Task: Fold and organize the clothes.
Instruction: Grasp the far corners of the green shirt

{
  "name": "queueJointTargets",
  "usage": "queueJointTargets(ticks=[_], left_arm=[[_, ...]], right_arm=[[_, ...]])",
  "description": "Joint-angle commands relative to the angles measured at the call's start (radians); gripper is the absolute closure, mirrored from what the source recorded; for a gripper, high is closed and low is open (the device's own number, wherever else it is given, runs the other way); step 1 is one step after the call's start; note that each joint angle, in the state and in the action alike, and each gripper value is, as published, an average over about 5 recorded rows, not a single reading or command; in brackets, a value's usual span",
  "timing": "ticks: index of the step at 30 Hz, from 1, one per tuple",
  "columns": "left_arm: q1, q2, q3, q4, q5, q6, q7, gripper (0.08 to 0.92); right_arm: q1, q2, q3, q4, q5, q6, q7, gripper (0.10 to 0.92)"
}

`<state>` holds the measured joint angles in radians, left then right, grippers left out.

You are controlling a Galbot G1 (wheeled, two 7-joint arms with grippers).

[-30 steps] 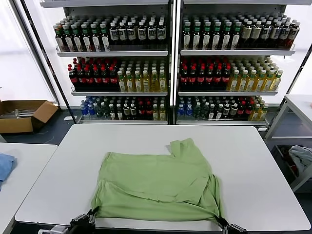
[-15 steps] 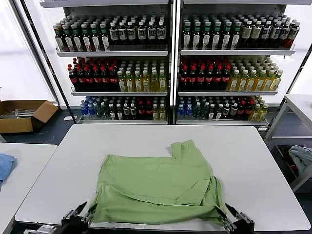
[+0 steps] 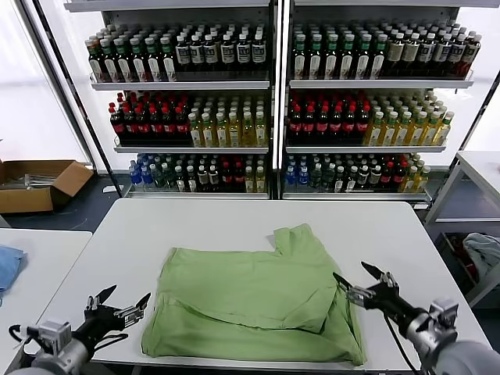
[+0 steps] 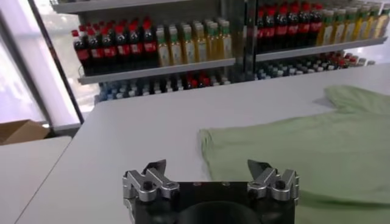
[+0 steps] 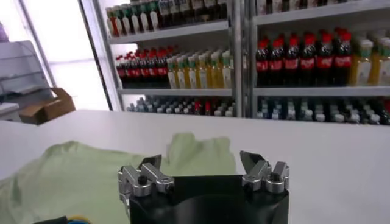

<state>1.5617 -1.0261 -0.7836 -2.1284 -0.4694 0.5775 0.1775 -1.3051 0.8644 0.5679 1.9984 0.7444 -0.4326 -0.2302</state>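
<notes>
Polo shirt (image 3: pixel 254 301) released; both grippers withdrawn.

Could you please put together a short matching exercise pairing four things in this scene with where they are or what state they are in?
Things:
1. green polo shirt
2. left end effector
3. cardboard box
4. blue cloth

Descriptions:
A. on the floor, far left
B. open, empty, beside the shirt's left edge
C. partly folded on the white table
D. on the neighbouring table at the left

Pairs: 1-C, 2-B, 3-A, 4-D
</notes>
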Motion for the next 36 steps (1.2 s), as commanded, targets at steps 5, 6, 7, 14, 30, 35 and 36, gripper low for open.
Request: queueJointTargets(ticks=[5,6,7,14,30,35,36], left_arm=[[-0.444,0.125,0.285,0.379,-0.096,-0.001,0.024,0.177],[-0.477,0.124,0.311,0.410,-0.100,-0.002,0.022,0.177],[-0.507,0.123,0.333,0.439,-0.104,-0.002,0.019,0.177],[-0.656,0.094,0.449,0.585,-0.098,-0.001,-0.009,0.177],[-0.703,0.038,0.502,0.678,-0.061,-0.001,-0.019,0.177],[-0.698,0.016,0.511,0.672,-0.043,-0.001,-0.017,0.178],[-0.696,0.013,0.513,0.670,-0.038,-0.001,-0.017,0.188]], right_arm=[[0.522,-0.004,-0.327,-0.387,-0.069,-0.068,-0.106,0.203],[0.546,0.009,-0.347,-0.422,-0.080,-0.068,-0.110,0.203],[0.565,0.022,-0.363,-0.453,-0.088,-0.068,-0.112,0.203],[0.681,0.136,-0.425,-0.648,-0.166,-0.078,-0.103,0.203],[0.781,0.290,-0.474,-0.868,-0.266,-0.065,-0.099,0.203],[0.769,0.292,-0.474,-0.871,-0.274,-0.064,-0.098,0.215],[0.765,0.292,-0.475,-0.869,-0.276,-0.065,-0.097,0.229]])
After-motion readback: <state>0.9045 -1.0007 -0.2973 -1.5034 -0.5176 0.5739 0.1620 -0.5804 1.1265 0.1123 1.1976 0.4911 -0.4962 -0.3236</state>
